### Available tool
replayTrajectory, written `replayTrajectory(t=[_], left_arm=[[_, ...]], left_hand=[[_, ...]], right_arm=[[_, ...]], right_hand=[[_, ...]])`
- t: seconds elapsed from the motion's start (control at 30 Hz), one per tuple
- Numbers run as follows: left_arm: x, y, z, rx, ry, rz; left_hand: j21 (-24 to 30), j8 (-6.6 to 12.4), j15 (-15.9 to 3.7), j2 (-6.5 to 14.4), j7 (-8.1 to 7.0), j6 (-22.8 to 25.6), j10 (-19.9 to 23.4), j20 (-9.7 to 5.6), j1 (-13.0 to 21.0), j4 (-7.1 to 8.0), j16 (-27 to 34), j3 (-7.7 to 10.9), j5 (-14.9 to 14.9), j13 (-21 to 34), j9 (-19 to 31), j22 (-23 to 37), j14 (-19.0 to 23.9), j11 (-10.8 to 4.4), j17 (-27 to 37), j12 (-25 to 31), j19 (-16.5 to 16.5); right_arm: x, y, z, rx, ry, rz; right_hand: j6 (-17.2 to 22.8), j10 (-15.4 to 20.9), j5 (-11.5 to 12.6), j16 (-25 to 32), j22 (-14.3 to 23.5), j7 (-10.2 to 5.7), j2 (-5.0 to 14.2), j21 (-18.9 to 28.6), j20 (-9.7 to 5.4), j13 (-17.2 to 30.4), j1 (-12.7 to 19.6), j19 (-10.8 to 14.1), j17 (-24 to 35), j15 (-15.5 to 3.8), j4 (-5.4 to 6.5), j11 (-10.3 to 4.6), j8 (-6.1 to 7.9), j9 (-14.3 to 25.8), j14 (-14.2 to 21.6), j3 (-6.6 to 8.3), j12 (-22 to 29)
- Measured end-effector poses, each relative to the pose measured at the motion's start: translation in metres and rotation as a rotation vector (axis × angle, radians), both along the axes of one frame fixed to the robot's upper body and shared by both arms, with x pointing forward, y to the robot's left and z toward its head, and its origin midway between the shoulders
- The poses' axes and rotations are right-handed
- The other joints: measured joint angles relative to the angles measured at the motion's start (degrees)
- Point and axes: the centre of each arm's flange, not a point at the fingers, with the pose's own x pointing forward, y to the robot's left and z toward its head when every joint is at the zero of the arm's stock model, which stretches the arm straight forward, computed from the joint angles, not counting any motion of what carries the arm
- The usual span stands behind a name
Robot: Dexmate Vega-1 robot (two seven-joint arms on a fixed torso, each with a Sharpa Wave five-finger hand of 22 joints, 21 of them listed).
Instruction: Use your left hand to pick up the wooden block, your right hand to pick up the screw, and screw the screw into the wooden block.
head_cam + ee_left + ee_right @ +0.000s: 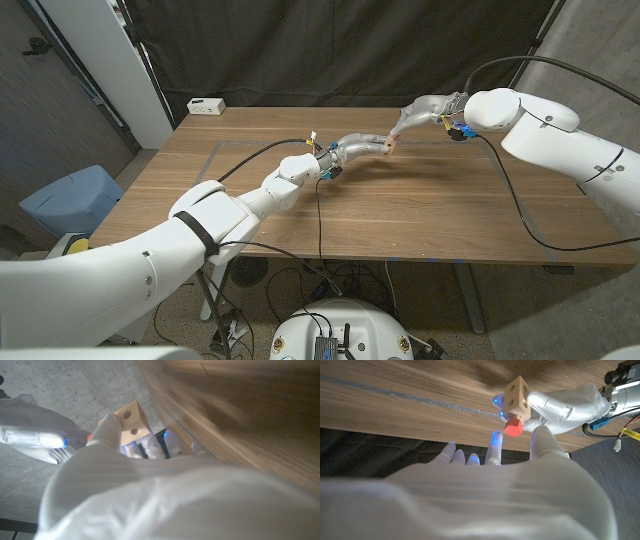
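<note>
My left hand (pixel 358 147) holds the light wooden block (pixel 388 146) up above the table's far middle. In the left wrist view the block (pixel 131 421) shows two round holes and sits in my left hand's fingertips (pixel 109 427). In the right wrist view a red-headed screw (pixel 512 427) sticks out of one face of the block (pixel 517 391), which my left hand (pixel 562 404) grips. My right hand (pixel 420 112) is just beyond the block. Its fingers (pixel 494 445) are spread on either side of the screw head, with a small gap showing.
The wooden table (pixel 400 215) has a taped rectangle outline. A white box (pixel 206 105) sits at its far left corner. Cables (pixel 320 215) trail across the table from both wrists. A blue bin (pixel 70 200) stands on the floor to the left.
</note>
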Motion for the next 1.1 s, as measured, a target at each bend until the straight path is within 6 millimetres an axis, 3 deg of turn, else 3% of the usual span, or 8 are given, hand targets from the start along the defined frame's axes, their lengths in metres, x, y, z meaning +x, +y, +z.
replayTrajectory(t=[0.33,0.7,1.1], left_arm=[[0.001,0.001,0.001,0.002,0.006,0.007],[0.002,0.001,0.001,0.003,0.009,0.011],[0.002,-0.001,0.001,0.009,0.01,0.009]], left_hand=[[0.0,0.0,0.0,-0.01,0.08,-0.08,0.0,0.0,0.01,-0.07,0.0,0.07,0.0,0.0,-0.01,0.0,0.0,0.0,0.0,0.0,0.0],[0.0,0.0,0.0,-0.02,0.06,-0.06,0.0,0.0,0.02,-0.07,0.0,0.06,0.0,-0.04,-0.04,0.0,0.0,0.0,0.0,0.0,0.0],[0.0,0.0,0.0,-0.03,-0.02,0.02,0.0,0.0,0.03,-0.13,0.0,0.01,0.0,0.0,-0.03,0.0,0.0,0.0,0.0,0.0,0.0]], right_arm=[[0.005,0.001,-0.004,0.007,-0.006,-0.007],[0.01,0.001,-0.009,0.016,-0.002,-0.011],[0.013,0.001,-0.009,0.029,-0.029,-0.016]], right_hand=[[1.89,0.14,0.0,0.34,0.0,-1.22,-0.42,0.39,-0.66,0.01,3.9,0.66,0.01,-0.73,-0.14,-0.13,-0.03,-0.26,0.73,1.45,0.62],[5.3,1.58,-0.25,0.67,0.01,-2.33,-1.01,0.45,-1.04,0.01,8.1,2.1,0.01,-1.54,0.16,-1.12,1.21,-0.26,1.55,2.98,1.08],[7.72,2.61,-0.68,0.67,0.01,-2.9,-1.46,0.84,-1.81,0.01,9.61,3.13,-0.28,-2.4,0.26,-1.11,2.28,0.08,2.42,3.54,1.28]])
